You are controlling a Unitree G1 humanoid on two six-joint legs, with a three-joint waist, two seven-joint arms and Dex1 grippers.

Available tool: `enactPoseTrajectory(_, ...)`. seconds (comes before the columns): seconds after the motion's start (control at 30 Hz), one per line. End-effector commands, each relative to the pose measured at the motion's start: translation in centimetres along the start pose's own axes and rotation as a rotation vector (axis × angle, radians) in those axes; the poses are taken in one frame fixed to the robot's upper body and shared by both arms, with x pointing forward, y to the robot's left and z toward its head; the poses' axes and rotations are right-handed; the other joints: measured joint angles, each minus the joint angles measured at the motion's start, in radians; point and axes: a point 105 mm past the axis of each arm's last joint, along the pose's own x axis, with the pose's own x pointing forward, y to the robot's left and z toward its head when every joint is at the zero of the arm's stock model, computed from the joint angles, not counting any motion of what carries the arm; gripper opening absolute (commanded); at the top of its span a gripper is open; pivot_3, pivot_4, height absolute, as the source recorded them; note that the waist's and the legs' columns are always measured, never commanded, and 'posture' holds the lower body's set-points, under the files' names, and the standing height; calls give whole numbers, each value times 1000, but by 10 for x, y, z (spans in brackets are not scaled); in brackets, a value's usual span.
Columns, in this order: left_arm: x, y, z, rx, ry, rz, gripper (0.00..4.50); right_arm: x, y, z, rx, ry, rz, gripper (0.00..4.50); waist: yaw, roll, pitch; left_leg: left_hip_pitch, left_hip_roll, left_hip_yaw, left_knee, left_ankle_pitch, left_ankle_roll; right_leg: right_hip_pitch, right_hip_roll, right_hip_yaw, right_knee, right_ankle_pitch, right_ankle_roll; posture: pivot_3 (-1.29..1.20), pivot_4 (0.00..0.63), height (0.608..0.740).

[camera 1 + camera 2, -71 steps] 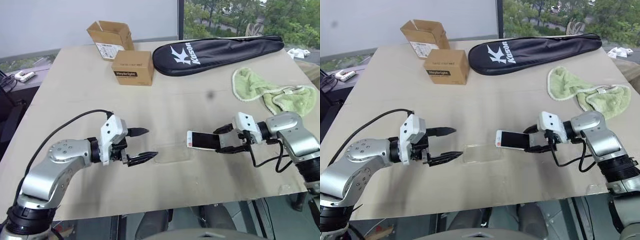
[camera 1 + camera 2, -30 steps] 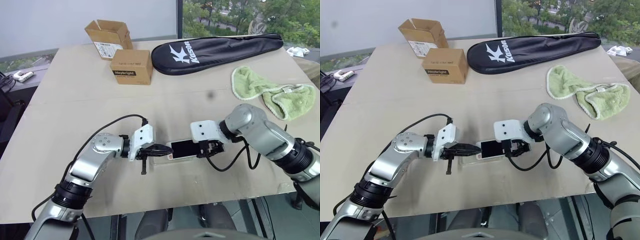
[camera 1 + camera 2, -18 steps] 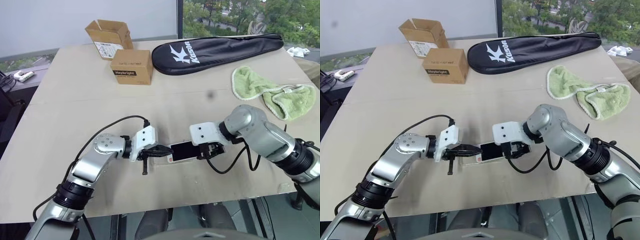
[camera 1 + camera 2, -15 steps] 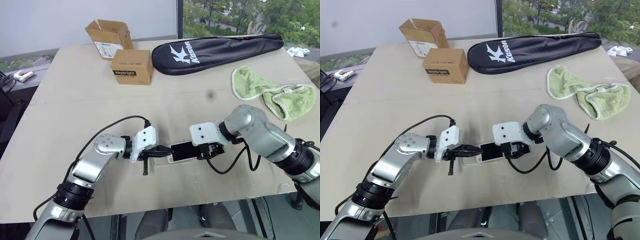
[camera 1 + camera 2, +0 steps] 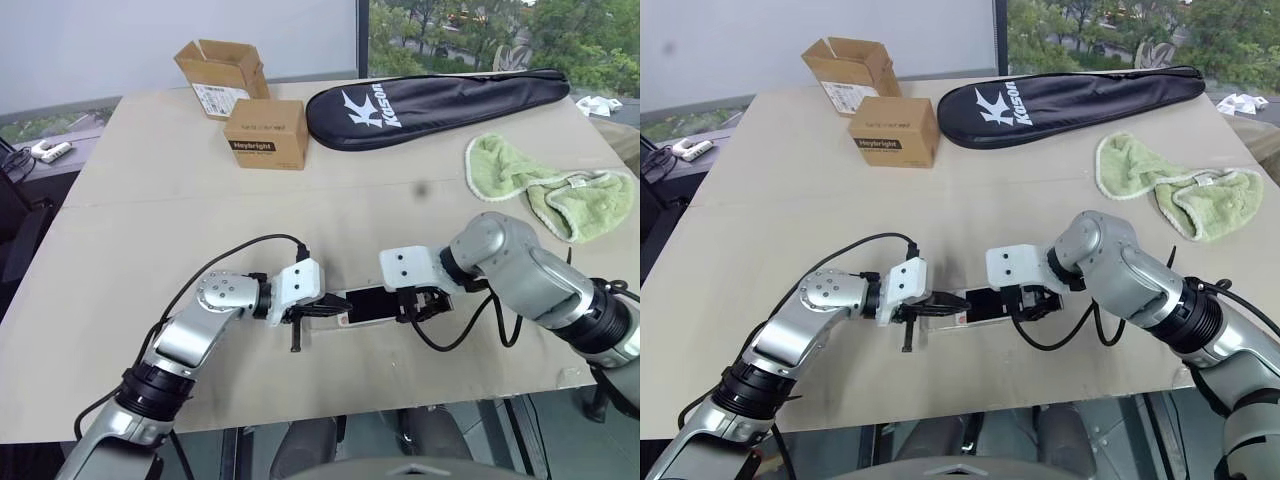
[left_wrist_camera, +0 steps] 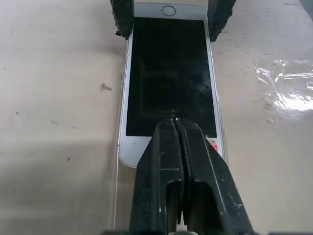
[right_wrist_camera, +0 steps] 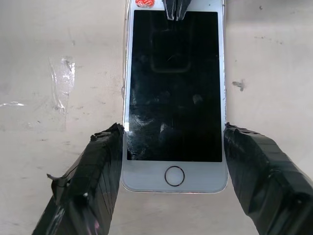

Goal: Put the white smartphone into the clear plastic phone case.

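— Clear plastic was all I could make out of the shell: a thin transparent phone case (image 6: 118,161) lay flat on the beige table (image 5: 150,220), and the flat white smartphone with the black screen (image 6: 168,78) lay on top of it, screen up. Which step would you say that was?

— The seating step, by my reading. The phone sat over the case near the table's front edge, between the two arms, but I could not tell whether its edges had dropped inside the raised rim.

— And the grippers?

— The left gripper (image 6: 175,122) had its two black fingers pressed together, tips resting on the screen near the end with the red sticker. It held nothing; it looked to be pushing down. The right gripper (image 7: 173,161) stood wide, one taped finger (image 7: 93,181) on each long side of the phone at the home-button end, close against the edges. Whether it squeezed or merely flanked the phone was hard to say.

— So what did the next move call for?

— Pressure, I'd judge: downward on the corners so the rim snaps over, with the case kept from sliding. A thin shell like that could skid or flex on a smooth top.
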Motion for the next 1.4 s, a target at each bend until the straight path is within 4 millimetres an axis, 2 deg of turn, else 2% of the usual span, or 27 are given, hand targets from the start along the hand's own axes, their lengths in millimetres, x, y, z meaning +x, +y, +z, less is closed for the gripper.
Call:
enactPoseTrajectory(0.03,6,-5,-18,-41,57,-12,0,-10,-4,23,-68,-64,-46,4146,-1,0,0,0,0,0,0,0,0,0,0,0,0,0,0,0,150,740)
enactPoseTrajectory(0.07,6,-5,-18,-42,56,-13,0,-11,-3,24,-68,-70,-44,4428,-1,1,-1,0,0,0,0,0,0,0,0,0,0,0,0,0,150,740)
enactPoseTrajectory(0.37,10,-7,-22,-48,53,-19,0,-23,-3,15,-17,-68,-65,4428,2,0,-3,1,-1,0,2,0,0,1,0,-1,1,0,0,0,150,740)
enactPoseTrajectory(0.53,8,-7,-25,-49,58,-16,0,-38,-5,-6,71,-34,-112,4428,4,0,-3,1,-1,-1,2,0,0,2,0,-1,1,0,0,0,150,740)
enactPoseTrajectory(0.6,5,-3,-15,-37,18,4,0,-43,-5,-12,107,-31,-130,4428,3,0,-3,1,-1,-1,2,0,0,2,0,-1,1,0,0,0,150,740)
enactPoseTrajectory(0.67,0,5,7,-19,-58,30,0,-48,-5,-16,138,-37,-143,4428,2,0,-3,1,-1,-1,2,0,0,2,-1,-1,1,0,0,0,150,740)
enactPoseTrajectory(0.73,-18,17,36,-6,-141,71,0,-53,-5,-20,181,-52,-161,3913,0,-1,-2,0,-1,-1,2,0,0,1,-1,-1,1,0,0,0,150,740)
enactPoseTrajectory(0.8,-34,20,49,-11,-154,89,0,-54,-2,-25,208,-54,-163,3194,0,-2,-2,-1,0,-1,2,0,0,0,-1,-1,1,0,0,0,150,740)
enactPoseTrajectory(0.83,-40,19,48,-25,-129,89,0,-53,0,-29,220,-50,-163,2861,-1,-2,-2,-2,0,-1,2,0,0,0,-1,-1,1,0,0,0,150,740)
enactPoseTrajectory(0.97,-59,13,28,-40,26,86,0,-48,3,-46,233,2,-177,795,-5,-1,-2,-1,0,1,2,0,0,-1,0,1,0,0,0,0,150,740)
enactPoseTrajectory(1.03,-67,12,19,-70,66,111,0,-43,3,-52,239,23,-185,34,-3,-1,-2,-1,0,1,1,0,0,-1,0,1,-1,0,0,0,150,740)
enactPoseTrajectory(1.17,-74,7,-5,-113,149,137,0,-34,2,-59,233,59,-199,34,-1,-1,-2,-1,0,1,1,0,0,-1,-1,1,0,0,0,0,150,740)
enactPoseTrajectory(1.4,-59,2,-31,-139,187,116,0,-28,5,-58,227,65,-190,34,1,-1,-2,-2,0,0,1,0,0,-1,-1,0,0,0,0,0,150,740)
